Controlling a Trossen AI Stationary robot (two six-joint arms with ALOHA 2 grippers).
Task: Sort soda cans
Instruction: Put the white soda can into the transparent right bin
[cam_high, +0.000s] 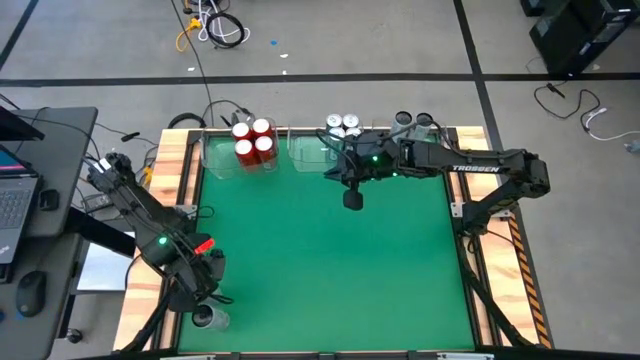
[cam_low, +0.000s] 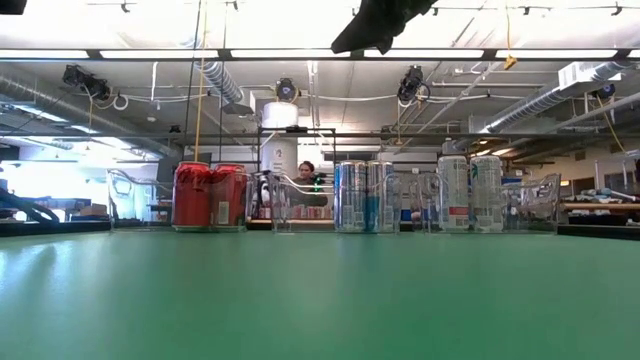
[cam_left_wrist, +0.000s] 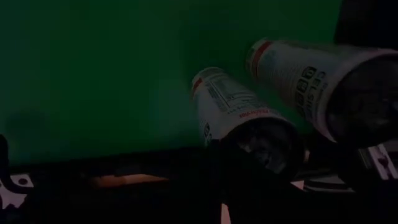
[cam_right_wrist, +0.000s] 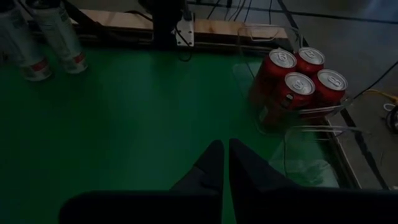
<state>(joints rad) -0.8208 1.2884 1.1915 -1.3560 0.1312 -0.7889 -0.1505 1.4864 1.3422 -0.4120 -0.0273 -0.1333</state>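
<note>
Item: two grey cans (cam_left_wrist: 249, 121) standing upright at the table's near-left corner, directly before the left gripper (cam_high: 205, 290), pressed together and empty; the right gripper (cam_right_wrist: 221, 163), likewise closed, is hovering far off.

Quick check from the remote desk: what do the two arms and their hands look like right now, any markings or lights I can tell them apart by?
Both arms are dark, jointed and slim. The right arm carries white TROSSEN lettering along its forearm and a small green light near the wrist; its hand has two dark tapered fingers. The left arm shows a green light and a red-orange patch near its hand, with cables at its base.
</note>
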